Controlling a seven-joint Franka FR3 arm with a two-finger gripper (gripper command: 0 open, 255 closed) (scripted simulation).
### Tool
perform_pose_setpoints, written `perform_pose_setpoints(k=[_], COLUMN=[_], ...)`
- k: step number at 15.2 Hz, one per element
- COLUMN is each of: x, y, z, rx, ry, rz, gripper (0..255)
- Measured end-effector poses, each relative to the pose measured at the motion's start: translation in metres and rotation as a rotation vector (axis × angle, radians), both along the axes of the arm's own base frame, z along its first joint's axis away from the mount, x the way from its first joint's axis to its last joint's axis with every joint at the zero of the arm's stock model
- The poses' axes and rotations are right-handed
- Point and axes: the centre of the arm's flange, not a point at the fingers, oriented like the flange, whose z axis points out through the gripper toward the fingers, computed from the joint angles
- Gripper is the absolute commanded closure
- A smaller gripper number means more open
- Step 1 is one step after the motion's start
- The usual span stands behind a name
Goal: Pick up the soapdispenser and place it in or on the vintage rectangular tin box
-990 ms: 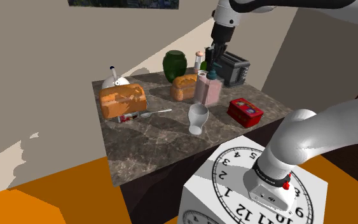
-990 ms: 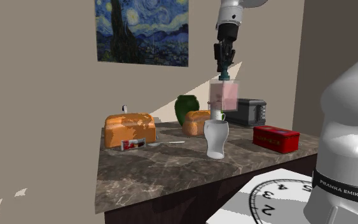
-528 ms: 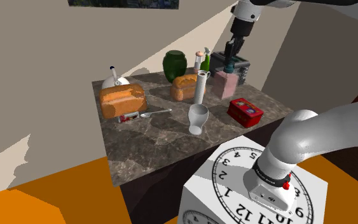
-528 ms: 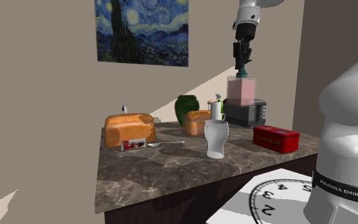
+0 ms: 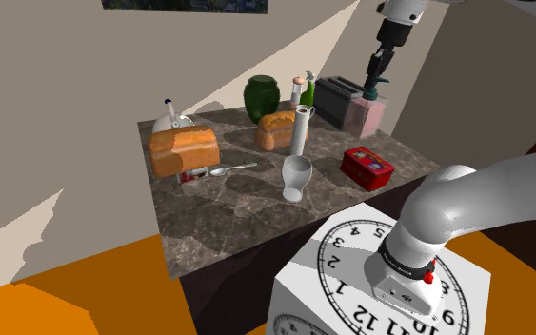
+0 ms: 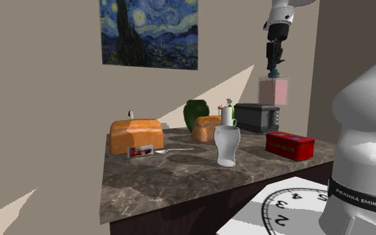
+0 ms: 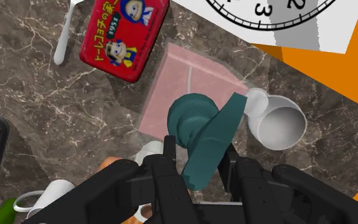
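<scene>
Pinching the soapdispenser [image 7: 184, 89] by its teal pump in the claw [image 7: 199, 156], pink body hanging directly beneath. Recommending a level carry, then a slow descent onto the red tin box [image 7: 123, 35] lying below, off to one side. Noting a white goblet [image 7: 279, 124] and a dark toaster [image 5: 337, 95] flanking the route on the worktop [image 5: 218, 209].

Light is uneven and moderately bright. A pale hard-edged wedge slants up the wall [image 5: 66, 95] from lower left toward upper right (in both exterior views); soft shadows mottle the dark countertop [image 5: 228, 214].
</scene>
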Motion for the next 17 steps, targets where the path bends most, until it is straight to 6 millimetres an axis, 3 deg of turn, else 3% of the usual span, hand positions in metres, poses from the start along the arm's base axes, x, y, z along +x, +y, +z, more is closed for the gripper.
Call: perform_pose_setpoints(k=[8,17], x=[-0.038,-0.044], y=[-0.093,-0.101], z=[0.015,-0.029], rx=[0.0,0.0], ry=[0.0,0.001], rz=[0.0,0.001], gripper=[255,255])
